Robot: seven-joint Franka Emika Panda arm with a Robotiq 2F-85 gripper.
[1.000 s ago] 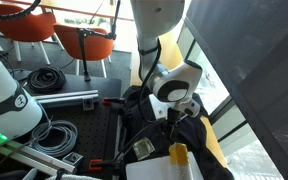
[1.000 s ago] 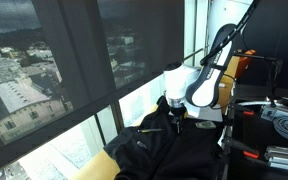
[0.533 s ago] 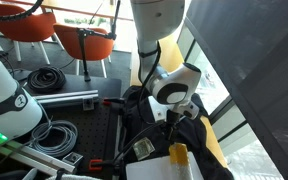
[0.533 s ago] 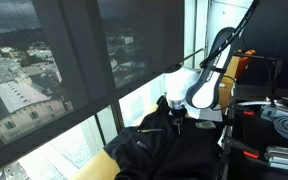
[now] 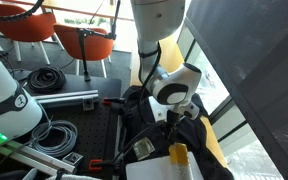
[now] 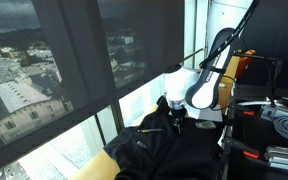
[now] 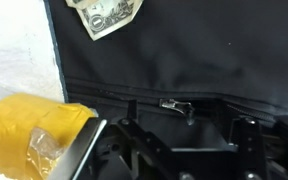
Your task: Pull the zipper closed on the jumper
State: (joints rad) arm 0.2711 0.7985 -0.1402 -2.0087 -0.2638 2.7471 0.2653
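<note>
- In an exterior view, the arm is shifting slightly against the frames from a second ago. The arm [image 5: 156, 40] is easing slightly lower, and the pincer [image 5: 174, 110] is hanging low over the jumper [image 5: 196, 135].
- The jumper is lying bunched at the window-side edge of the counter [image 5: 92, 128], partly on its light wooden top [image 5: 221, 142]. The fingers are too small here to tell whether they are gapped or together.
- In an exterior view, it is the same story. The pincer [image 6: 176, 116] is sitting right at the top of the jumper [image 6: 169, 152] and is not travelling along it. The fabric is not being dragged or lifted.
- In the wrist view, the jumper [image 7: 194, 55] is filling the frame, with a dollar bill [image 7: 109, 14] near the top and a yellow bag [image 7: 29, 125] lying beside it.
- The zipper pull [image 7: 174, 104] is lying flat on the zipper line, just ahead of the pincer [image 7: 189, 138]. The two fingers are looking apart, one either side of the pull, and are not clamped on it.
- I'm reading this as the pincer starting to close for the grasp, so the zip is not being pulled yet. I cannot tell which stretch of the zip is already closed.
- The next move is looking like a pinch on the pull, then a draw along the line. The risk is the small flat pull slipping, or the loose cloth bunching instead of the slider running.
</note>
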